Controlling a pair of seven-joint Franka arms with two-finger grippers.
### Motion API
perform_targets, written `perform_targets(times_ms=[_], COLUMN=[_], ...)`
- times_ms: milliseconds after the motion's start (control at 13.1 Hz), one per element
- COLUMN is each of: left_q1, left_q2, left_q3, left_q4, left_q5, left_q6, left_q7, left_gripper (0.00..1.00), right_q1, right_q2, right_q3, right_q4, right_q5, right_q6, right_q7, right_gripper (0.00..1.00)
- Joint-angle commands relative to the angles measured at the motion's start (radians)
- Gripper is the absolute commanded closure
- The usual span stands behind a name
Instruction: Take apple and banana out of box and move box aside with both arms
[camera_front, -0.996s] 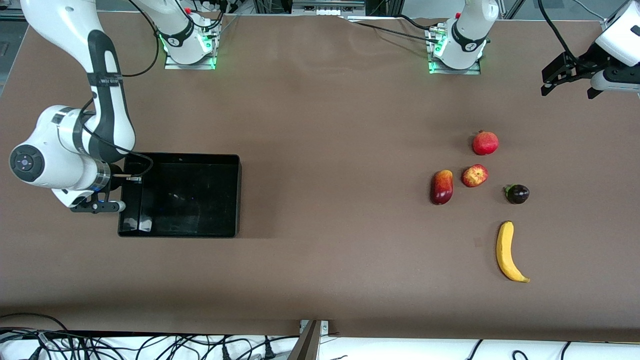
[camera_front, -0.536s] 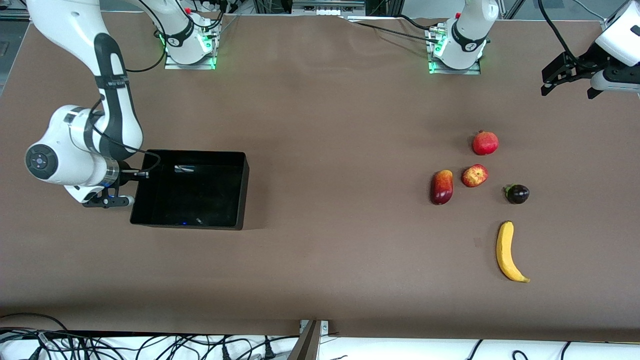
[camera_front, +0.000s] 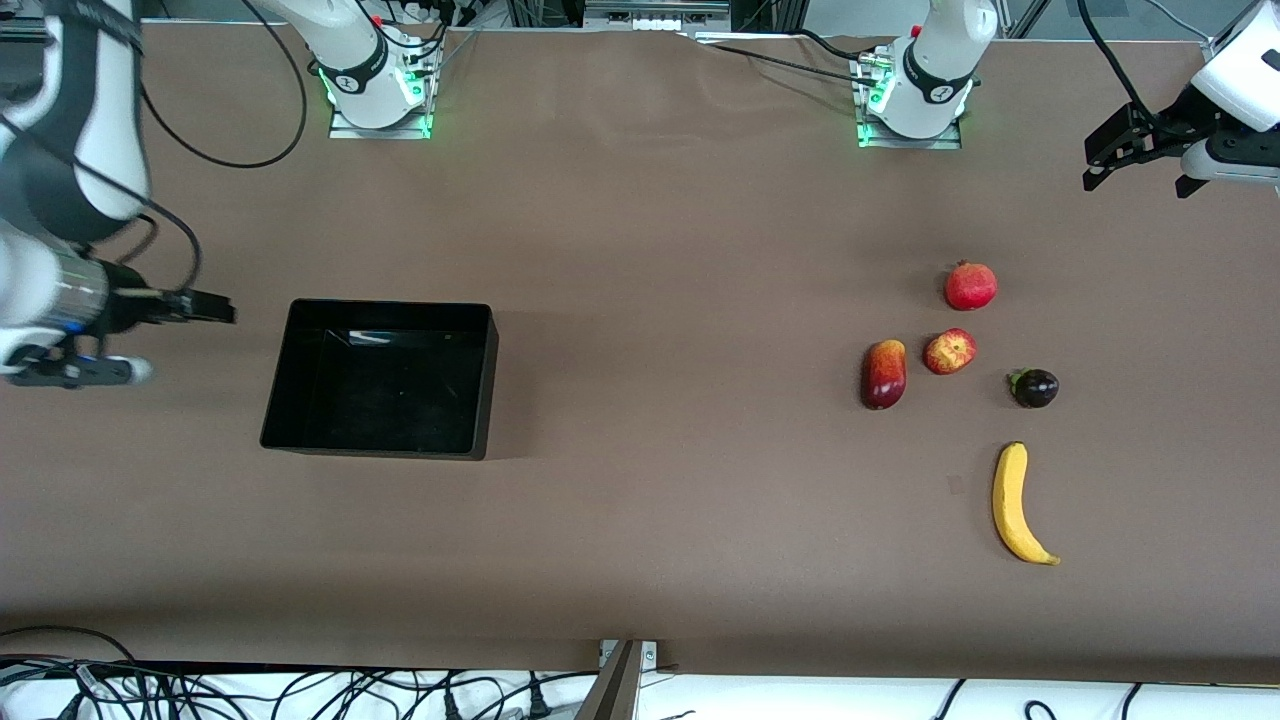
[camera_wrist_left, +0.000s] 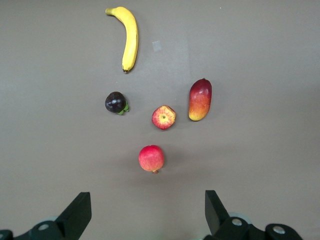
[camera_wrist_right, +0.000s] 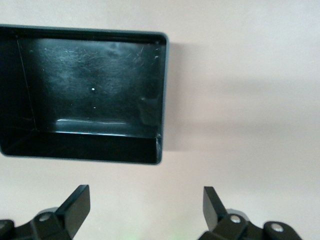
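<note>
1. Now the right gripper (camera_front: 200, 305), fingers spread wide and holding nothing, hangs beside the empty box (camera_front: 290, 385) at the right arm's end; it should retreat without nudging the wall.
2. Apple (camera_front: 949, 352) and banana (camera_front: 1016, 503) lie on the table.
3. Left gripper (camera_front: 1135, 150) waits, fingers wide apart, empty.

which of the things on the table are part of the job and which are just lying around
Part of the job:
- apple
- banana
- box
- right gripper, open, above the table beside the box
- left gripper, open, over the fruit

Just lying about:
- pomegranate
- mango
- dark purple fruit
</note>
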Motion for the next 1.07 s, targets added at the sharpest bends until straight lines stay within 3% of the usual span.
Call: perform_targets(times_ms=[0, 153, 383, 460, 613, 689, 996], left_q1=[0.004, 0.004, 0.004, 0.004, 0.004, 0.004, 0.004], left_q2=[0.004, 0.005, 0.004, 0.004, 0.004, 0.004, 0.002], left_q3=[0.002, 0.002, 0.002, 0.002, 0.002, 0.002, 0.027], left_q4=[0.023, 0.023, 0.023, 0.023, 0.023, 0.023, 0.023], left_q5=[-0.002, -0.002, -0.001, -0.002, -0.001, 0.000, -0.002], left_q6=[-0.022, -0.021, -0.022, -0.022, -0.022, -0.022, -0.022], left_q7=[0.026, 0.026, 0.026, 0.026, 0.026, 0.026, 0.038], left_gripper=[0.00, 0.00, 0.00, 0.00, 0.00, 0.00, 0.00], right_q1=[-0.004, -0.041, -0.329, -0.404, -0.508, -0.541, -0.564], right_q2=[-0.001, -0.032, -0.107, -0.145, -0.284, -0.317, -0.340], right_q3=[-0.009, 0.038, 0.410, 0.496, 0.609, 0.629, 0.625], right_q4=[0.125, 0.129, 0.071, 0.001, -0.228, -0.274, -0.251], right_q5=[-0.020, -0.022, -0.147, -0.163, -0.175, -0.175, -0.177], right_q6=[-0.120, -0.112, -0.072, -0.006, 0.177, 0.204, 0.157], right_q7=[0.008, -0.006, 0.063, 0.083, 0.102, 0.096, 0.092], right_gripper=[0.00, 0.00, 0.00, 0.00, 0.00, 0.00, 0.00])
